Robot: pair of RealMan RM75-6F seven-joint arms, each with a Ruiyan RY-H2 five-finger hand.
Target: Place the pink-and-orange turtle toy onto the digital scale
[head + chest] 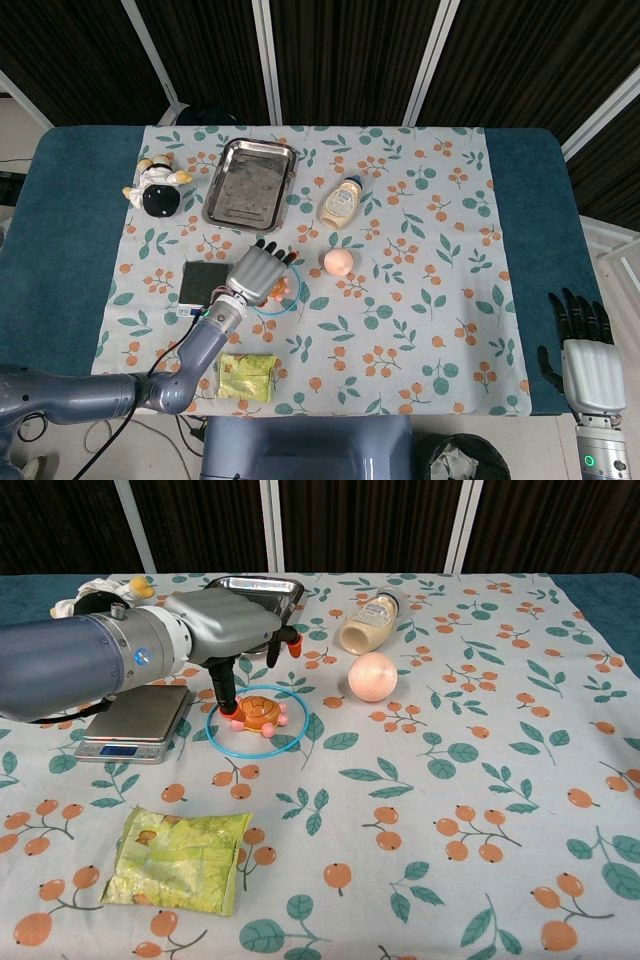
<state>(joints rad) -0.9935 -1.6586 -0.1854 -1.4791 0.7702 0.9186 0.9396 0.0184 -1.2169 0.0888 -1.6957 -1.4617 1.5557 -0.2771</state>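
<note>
The pink-and-orange turtle toy (pixel 258 714) lies inside a blue ring (pixel 256 750) on the cloth, mostly hidden under my hand in the head view. My left hand (pixel 232 629) (pixel 259 273) hovers right over the turtle with fingers spread, and one orange fingertip (pixel 227 709) comes down at the turtle's left edge; it holds nothing. The digital scale (pixel 132 721) (pixel 204 279) sits just left of the ring, its platform bare. My right hand (pixel 587 362) hangs off the table's right front corner, fingers apart.
A pink ball (pixel 372 675) lies right of the ring and a lying bottle (pixel 367 623) behind it. A metal tray (pixel 235 612) sits behind my left hand, a plush toy (pixel 155 188) at the far left, a yellow-green packet (pixel 180 860) near the front.
</note>
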